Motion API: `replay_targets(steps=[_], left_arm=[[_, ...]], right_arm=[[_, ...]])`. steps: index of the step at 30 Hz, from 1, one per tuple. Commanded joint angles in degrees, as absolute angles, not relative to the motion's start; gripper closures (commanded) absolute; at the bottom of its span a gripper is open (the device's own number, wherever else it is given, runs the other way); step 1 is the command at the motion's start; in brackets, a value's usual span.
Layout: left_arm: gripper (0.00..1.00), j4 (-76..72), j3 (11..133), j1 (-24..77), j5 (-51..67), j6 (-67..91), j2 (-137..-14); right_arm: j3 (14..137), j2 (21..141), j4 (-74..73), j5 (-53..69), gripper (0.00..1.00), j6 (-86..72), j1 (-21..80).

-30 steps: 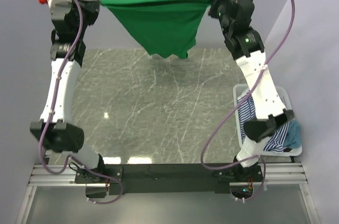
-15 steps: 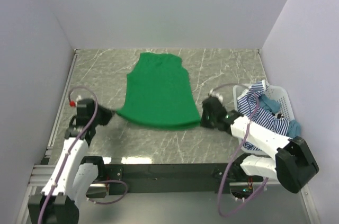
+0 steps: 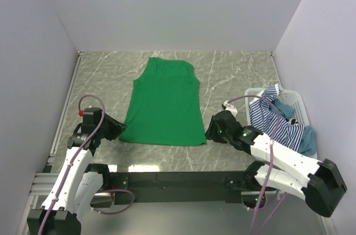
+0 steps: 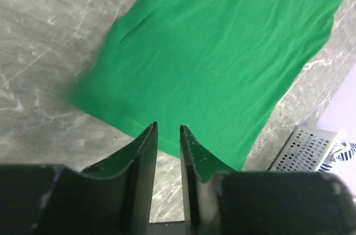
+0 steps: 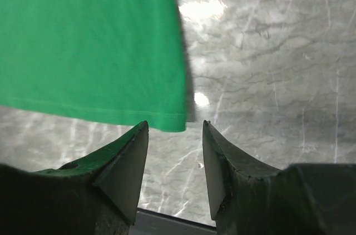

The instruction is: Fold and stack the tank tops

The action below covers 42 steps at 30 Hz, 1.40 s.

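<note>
The green tank top (image 3: 164,104) lies spread flat on the marble table, neck toward the far wall and hem toward me. My left gripper (image 3: 118,129) sits low at the hem's left corner. In the left wrist view the left gripper (image 4: 168,128) is open by a narrow gap with only table between its fingers, and the green tank top (image 4: 222,51) lies just past the tips. My right gripper (image 3: 210,130) is at the hem's right corner. In the right wrist view the right gripper (image 5: 175,125) is partly open and empty, with the green tank top (image 5: 89,40) ending just ahead of it.
A white slatted basket (image 3: 297,101) stands at the right edge of the table. A navy-and-white striped tank top (image 3: 272,118) and a teal one (image 3: 307,140) spill out of it. The basket's corner (image 4: 311,146) also shows in the left wrist view. Walls enclose the table.
A second ago both grippers held the green top stretched high in the air. It has since been laid flat on the table, and both grippers have opened and let go of the hem.
</note>
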<state>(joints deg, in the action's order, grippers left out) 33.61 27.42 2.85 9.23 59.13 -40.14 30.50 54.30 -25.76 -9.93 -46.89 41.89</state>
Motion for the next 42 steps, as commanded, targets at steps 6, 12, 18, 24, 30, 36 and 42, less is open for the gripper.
replay_targets(steps=[6,12,18,24,30,36,42], left_arm=[[0.54,37.1,37.35,2.99,4.49,55.29,-41.48],[0.5,23.22,39.19,3.08,5.54,53.45,-53.85],[0.49,13.01,53.76,3.69,3.16,47.21,-79.07],[0.44,16.87,75.04,3.95,3.15,37.19,-101.75],[0.41,19.76,87.52,5.01,8.53,30.5,-115.56],[0.39,19.52,88.42,5.89,9.49,30.15,-118.83],[0.4,19.95,86.93,7.12,6.07,29.18,-119.0]], right_arm=[[30.59,63.63,-19.26,-9.84,0.5,-50.27,43.5],[30.06,68.64,-15.83,-9.58,0.55,-51.33,43.68],[30.5,74.44,-14.67,-10.63,0.93,-51.68,43.42],[30.32,73.04,-16.78,-13.62,1.0,-52.12,41.23],[29.44,68.74,-18.01,-11.96,1.0,-48.96,31.48],[33.48,67.41,-20.74,-12.57,0.97,-45.88,26.63],[37.69,65.57,-25.73,-18.36,0.64,-45.53,32.68]])
